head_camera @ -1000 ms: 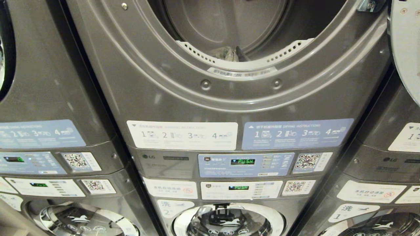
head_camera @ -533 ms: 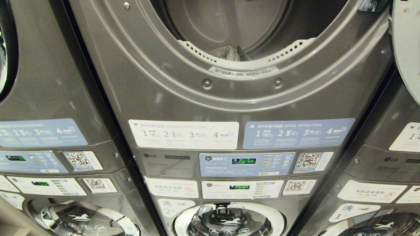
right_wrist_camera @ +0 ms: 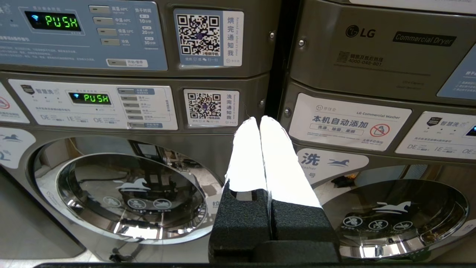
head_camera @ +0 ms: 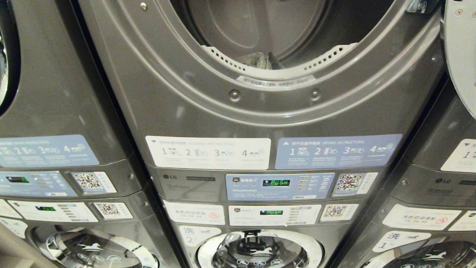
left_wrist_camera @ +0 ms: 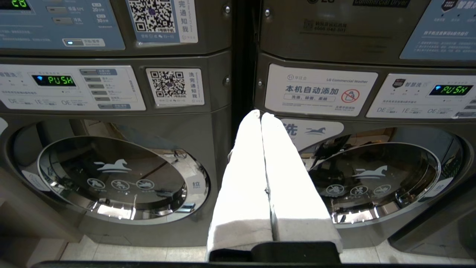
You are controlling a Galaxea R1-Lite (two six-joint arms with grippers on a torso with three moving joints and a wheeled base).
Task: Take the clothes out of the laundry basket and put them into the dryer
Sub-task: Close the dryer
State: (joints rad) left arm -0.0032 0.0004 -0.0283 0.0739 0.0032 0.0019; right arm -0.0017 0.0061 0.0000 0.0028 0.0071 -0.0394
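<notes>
Nothing among the machines has moved since a second ago, and the head view is almost unchanged. Dead ahead stands the grey metal stacked dryer with its round open mouth (head_camera: 260, 111), door swung away to the right. Inside its drum, just behind the white perforated lint guard (head_camera: 279, 70) at the lower lip of the mouth, lies a crumpled pale and dark bundle of clothes (head_camera: 260, 60). Below the dryer's mouth, a blue control panel with a green lit display (head_camera: 277, 183) reads PUSH.

Neither arm shows in the head view. Each wrist view looks level at the lower machines beneath the dryer. The left tool (left_wrist_camera: 261, 114), with white-wrapped fingers, is pressed together and holds nothing; it points at the dark gap between two washers with round chrome-ringed glass doors (left_wrist_camera: 122, 178). The right tool (right_wrist_camera: 259, 119) is likewise pressed together and empty, pointing at the matching gap on the dryer's other side.
</notes>
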